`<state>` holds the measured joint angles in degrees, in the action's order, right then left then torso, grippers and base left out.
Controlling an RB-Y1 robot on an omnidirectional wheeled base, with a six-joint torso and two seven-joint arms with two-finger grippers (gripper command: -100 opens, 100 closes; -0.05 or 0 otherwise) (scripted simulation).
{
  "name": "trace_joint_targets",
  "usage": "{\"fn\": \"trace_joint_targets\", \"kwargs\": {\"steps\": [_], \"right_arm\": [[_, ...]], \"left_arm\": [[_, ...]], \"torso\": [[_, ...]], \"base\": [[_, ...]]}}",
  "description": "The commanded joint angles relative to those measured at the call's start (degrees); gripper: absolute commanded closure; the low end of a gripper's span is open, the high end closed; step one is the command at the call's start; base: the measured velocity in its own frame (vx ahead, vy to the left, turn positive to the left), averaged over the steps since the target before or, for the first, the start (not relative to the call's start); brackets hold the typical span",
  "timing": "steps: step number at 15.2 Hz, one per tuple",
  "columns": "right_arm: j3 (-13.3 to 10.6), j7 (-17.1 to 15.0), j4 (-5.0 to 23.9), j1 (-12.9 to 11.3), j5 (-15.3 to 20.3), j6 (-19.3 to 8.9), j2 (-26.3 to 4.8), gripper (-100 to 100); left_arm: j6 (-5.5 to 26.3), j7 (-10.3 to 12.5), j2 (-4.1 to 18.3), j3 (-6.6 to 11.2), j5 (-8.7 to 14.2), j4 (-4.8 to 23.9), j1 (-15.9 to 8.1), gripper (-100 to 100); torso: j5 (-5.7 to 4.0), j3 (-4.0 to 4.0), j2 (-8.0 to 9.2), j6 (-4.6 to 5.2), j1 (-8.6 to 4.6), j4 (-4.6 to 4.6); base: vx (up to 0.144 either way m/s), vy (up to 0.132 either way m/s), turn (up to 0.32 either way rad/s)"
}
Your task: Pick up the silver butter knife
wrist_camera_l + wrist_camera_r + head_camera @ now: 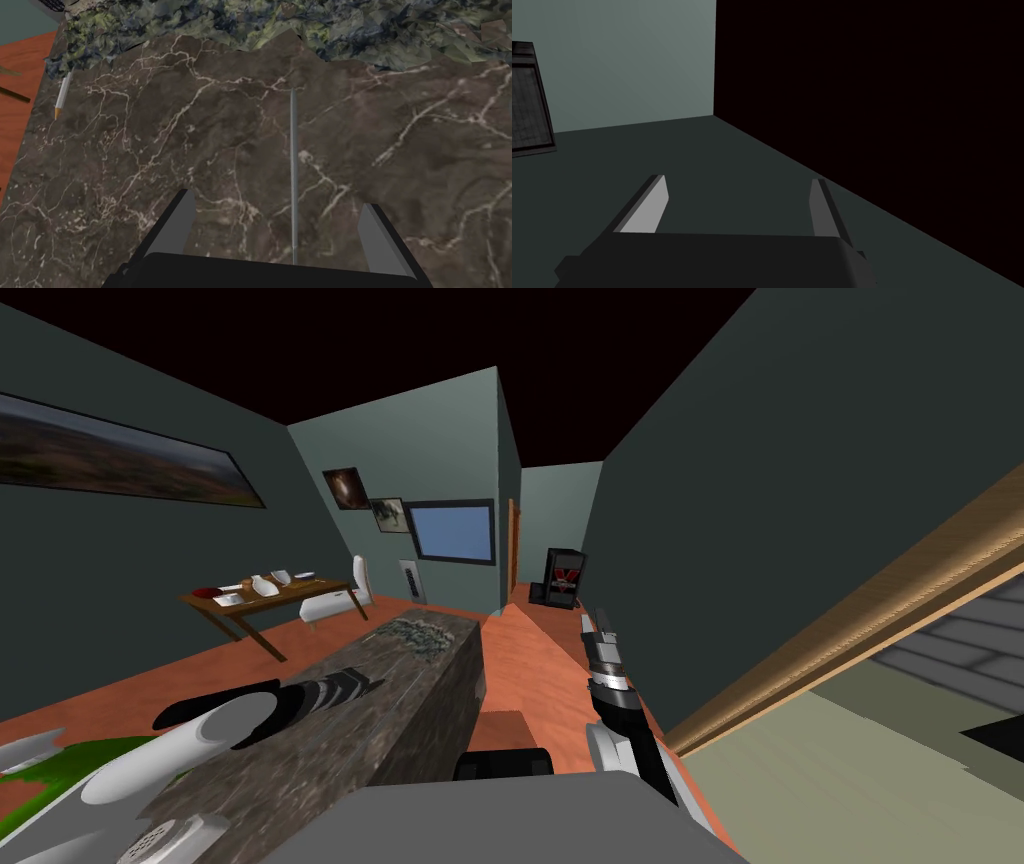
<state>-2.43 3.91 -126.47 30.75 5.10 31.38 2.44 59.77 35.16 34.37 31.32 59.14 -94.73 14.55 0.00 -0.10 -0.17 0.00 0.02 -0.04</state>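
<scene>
While the long brown marble counter [420, 708] is being reached over by the left arm, its far end is being covered by a crumpled heap [300, 25] mottled in green, grey and dark blue. Veined bare stone is being left showing between that heap and the hand.

The left gripper [277, 200] is being held low over this bare stone with its two fingers spread wide, and nothing is being gripped between them. The right gripper [738, 180] is being held out ahead on the robot's right, over the orange floor [530, 658] beside the counter. Its fingers are likewise being kept well parted, with nothing between them.

The silver butter knife [293, 170] is being shown as a thin grey strip lying flat on the marble and running straight away from the left gripper. Its near end is lying between the two open fingers, nearer to one than to the other and touched by neither, while its far tip is stopping short of the mottled heap.

A small white stick with an orange tip [62, 97] is being shown near the counter's edge, one end reaching the heap's fringe, well apart from the knife.
</scene>
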Motion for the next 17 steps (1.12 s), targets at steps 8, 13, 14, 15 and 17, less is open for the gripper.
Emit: {"fn": "trace_joint_targets", "kwargs": {"steps": [8, 13, 14, 15, 17], "right_arm": [[0.00, 0.00, 0.00, 0.00, 0.00, 0.00, 0.00, 0], [0.00, 0.00, 0.00, 0.00, 0.00, 0.00, 0.00, 0], [0.00, 0.00, 0.00, 0.00, 0.00, 0.00, 0.00, 0], [0.00, 0.00, 0.00, 0.00, 0.00, 0.00, 0.00, 0], [0.00, 0.00, 0.00, 0.00, 0.00, 0.00, 0.00, 0]], "left_arm": [[8.59, 5.22, 4.09, 1.56, 5.24, 5.64, 0.29, -100], [7.01, 4.26, 2.74, 0.53, 4.37, 8.19, -0.62, -100], [7.99, 4.83, 3.47, 0.84, 4.81, 7.79, -0.59, -100], [7.68, 4.58, 3.35, 0.74, 4.73, 8.04, -0.67, 100], [7.66, 4.57, 3.36, 0.75, 4.73, 8.02, -0.67, 100]], "torso": [[0.00, 0.00, 0.01, 0.00, -0.02, 0.00], [0.01, 0.02, 0.03, 0.02, -0.01, 0.01], [0.02, 0.01, 0.02, 0.02, 0.00, 0.00], [0.01, 0.02, 0.04, 0.00, 0.00, 0.01], [0.00, 0.05, 0.10, -0.01, -0.02, 0.02]], "base": [[0.031, -0.001, -0.045], [0.025, 0.005, -0.035], [0.016, 0.007, -0.025], [0.006, 0.003, -0.002], [0.000, 0.000, 0.000]]}}
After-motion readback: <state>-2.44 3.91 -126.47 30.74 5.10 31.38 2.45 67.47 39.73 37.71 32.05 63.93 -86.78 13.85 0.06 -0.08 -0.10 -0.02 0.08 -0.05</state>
